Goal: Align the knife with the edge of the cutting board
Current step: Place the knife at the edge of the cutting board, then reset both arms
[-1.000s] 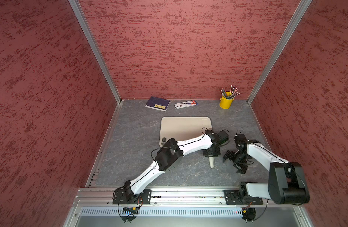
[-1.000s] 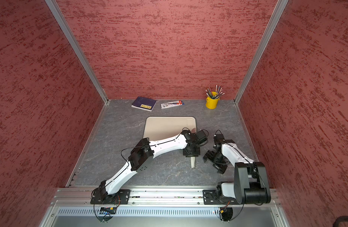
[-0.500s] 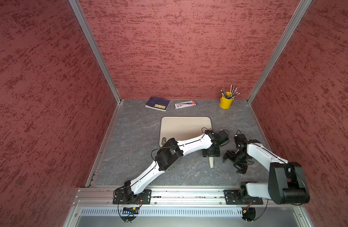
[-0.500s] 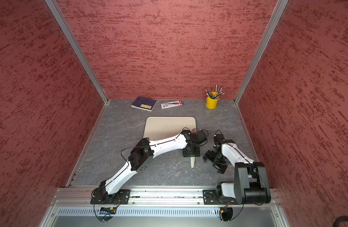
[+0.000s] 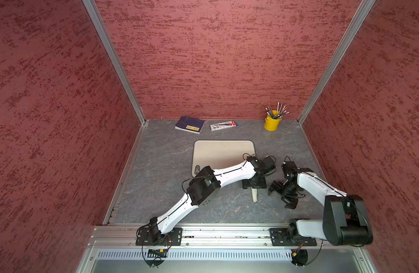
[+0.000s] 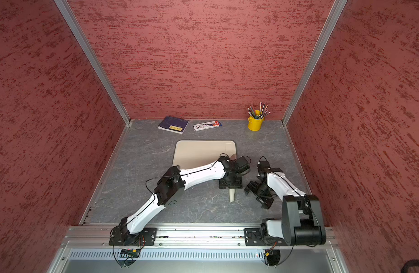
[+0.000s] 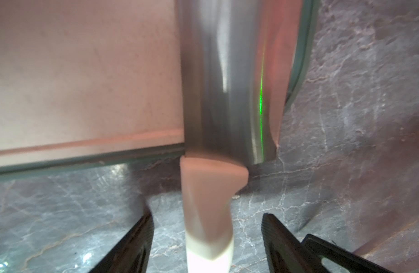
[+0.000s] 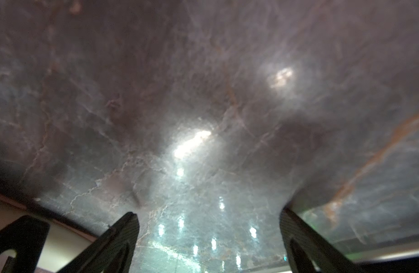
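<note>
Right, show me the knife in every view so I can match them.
Top view: knife, cream handle poking out from under the left gripper.
Top view: same handle, on the near side of that gripper.
Left wrist: centre, blade lying along the board edge, handle between the open gripper's fingers.
Right wrist: not in it.
Shared landmark: the board.

You are holding the left arm stretched forward, left pincer pointing down, jaws parted; the right arm is sitting folded, right pincer gaping wide.
</note>
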You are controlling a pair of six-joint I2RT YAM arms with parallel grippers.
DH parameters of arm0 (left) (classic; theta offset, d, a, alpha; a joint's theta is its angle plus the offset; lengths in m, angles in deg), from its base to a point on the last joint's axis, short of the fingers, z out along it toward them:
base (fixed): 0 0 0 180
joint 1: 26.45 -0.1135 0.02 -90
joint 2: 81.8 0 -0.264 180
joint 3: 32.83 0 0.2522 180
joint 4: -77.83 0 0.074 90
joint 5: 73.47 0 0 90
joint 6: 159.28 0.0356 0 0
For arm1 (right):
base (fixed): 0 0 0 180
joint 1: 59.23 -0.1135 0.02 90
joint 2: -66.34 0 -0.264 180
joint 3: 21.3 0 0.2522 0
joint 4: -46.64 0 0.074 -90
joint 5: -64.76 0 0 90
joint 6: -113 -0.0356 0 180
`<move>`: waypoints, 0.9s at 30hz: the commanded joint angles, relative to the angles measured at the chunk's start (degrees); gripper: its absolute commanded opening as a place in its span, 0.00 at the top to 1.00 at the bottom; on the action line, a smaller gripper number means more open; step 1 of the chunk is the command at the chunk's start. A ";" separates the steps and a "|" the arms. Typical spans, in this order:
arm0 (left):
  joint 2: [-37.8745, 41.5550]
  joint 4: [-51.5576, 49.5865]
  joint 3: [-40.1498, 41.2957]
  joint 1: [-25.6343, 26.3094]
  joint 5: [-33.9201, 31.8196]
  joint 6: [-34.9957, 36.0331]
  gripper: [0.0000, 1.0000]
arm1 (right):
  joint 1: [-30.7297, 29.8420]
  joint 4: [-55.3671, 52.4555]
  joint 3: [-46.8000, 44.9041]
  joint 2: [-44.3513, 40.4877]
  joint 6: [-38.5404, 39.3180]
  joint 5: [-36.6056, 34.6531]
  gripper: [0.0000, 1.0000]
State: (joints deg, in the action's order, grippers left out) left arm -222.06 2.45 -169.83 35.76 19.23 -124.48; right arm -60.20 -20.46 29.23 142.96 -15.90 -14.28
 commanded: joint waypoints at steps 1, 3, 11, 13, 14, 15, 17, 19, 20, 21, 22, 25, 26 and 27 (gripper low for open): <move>1.15 0.88 -1.04 -0.80 -1.09 0.91 0.23 | -0.21 0.61 -0.33 -0.22 0.40 0.46 0.02; 1.95 0.98 -1.05 -1.10 -1.35 0.97 0.24 | -0.23 0.65 -0.30 -0.24 0.40 0.46 0.02; 5.98 1.21 -1.34 -1.43 -2.17 0.62 0.23 | -0.20 0.85 -0.50 -0.31 0.13 0.03 0.02; 7.67 0.93 -1.77 -1.56 -2.78 1.23 0.23 | -0.23 0.86 -0.48 -0.39 0.05 -0.23 0.02; 8.61 0.52 -1.90 -1.62 -3.32 1.68 0.23 | -0.25 0.78 -0.48 -0.46 -0.04 -0.32 0.02; 9.87 -0.07 -2.00 -1.93 -4.17 2.37 0.23 | -0.26 0.78 -0.53 -0.53 -0.10 -0.48 0.02; 12.91 -1.54 -1.51 -2.75 -6.02 3.83 0.22 | -0.11 0.58 -0.61 -0.71 -0.30 -0.76 0.02; 17.63 -2.91 1.02 -4.18 -9.16 5.85 0.22 | -0.16 0.24 -0.44 -0.89 -0.48 -1.26 0.02; 20.27 -2.90 3.28 -4.96 -10.73 6.58 0.21 | -0.16 -0.03 -0.18 -1.02 -0.61 -1.51 0.02; 23.96 -2.44 6.72 -6.15 -12.43 7.21 0.21 | -0.16 -0.46 0.08 -1.11 -0.98 -1.82 0.02; 28.16 -1.25 11.13 -7.62 -13.87 7.83 0.20 | -0.15 -0.91 0.74 -1.19 -1.46 -1.99 0.02; 42.15 4.64 26.70 -13.47 -16.50 9.01 0.18 | -0.17 -1.08 3.77 -1.27 -3.16 -2.09 0.02; 46.53 6.41 32.55 -15.86 -16.89 8.95 0.17 | -0.15 -1.00 4.77 -1.38 -3.84 -2.57 0.02; 51.98 8.54 38.49 -18.97 -16.86 8.89 0.15 | -0.21 -0.90 6.11 -1.26 -4.56 -3.27 0.02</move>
State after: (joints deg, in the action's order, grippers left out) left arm -178.20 7.74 -141.53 21.93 6.95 -117.40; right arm -60.20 -21.29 30.78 142.68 -17.91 -15.20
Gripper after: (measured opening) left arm 0.843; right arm 0.983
